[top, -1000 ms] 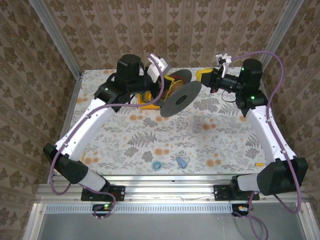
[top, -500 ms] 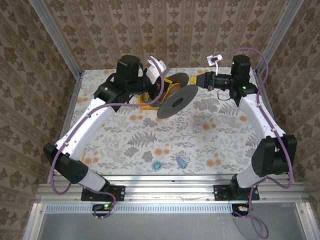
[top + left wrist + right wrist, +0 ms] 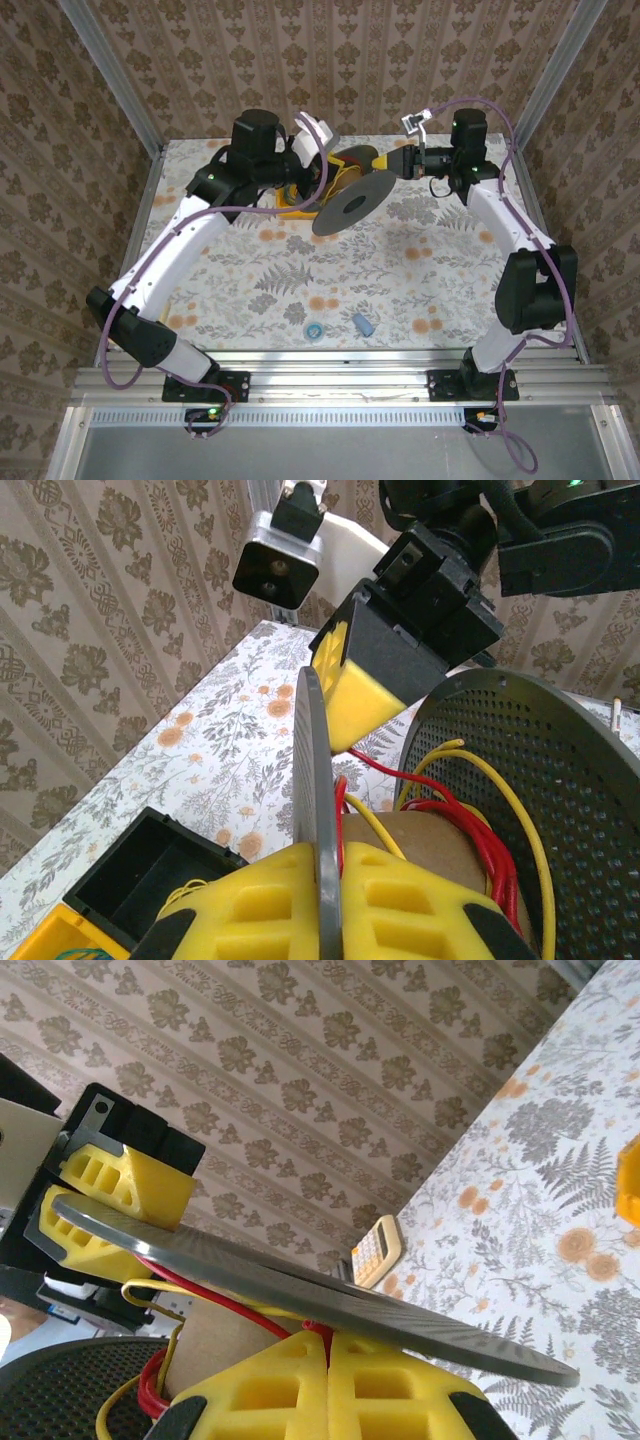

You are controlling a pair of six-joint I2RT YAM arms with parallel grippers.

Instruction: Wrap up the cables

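Clamping the left gripper shut on one flange of the spool [image 3: 352, 202] and the right gripper on the red cable, around 12 o'clock on the table [image 3: 300, 270], with the red cable [image 3: 440, 815] only partly wound, seemingly in loose loops needing more turns.

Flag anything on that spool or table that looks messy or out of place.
The red wire and a yellow wire sit in loose loops around the spool's cardboard core, not wound flat, and one yellow end sticks out free. A blue ring and a blue piece lie stray near the table's front edge.
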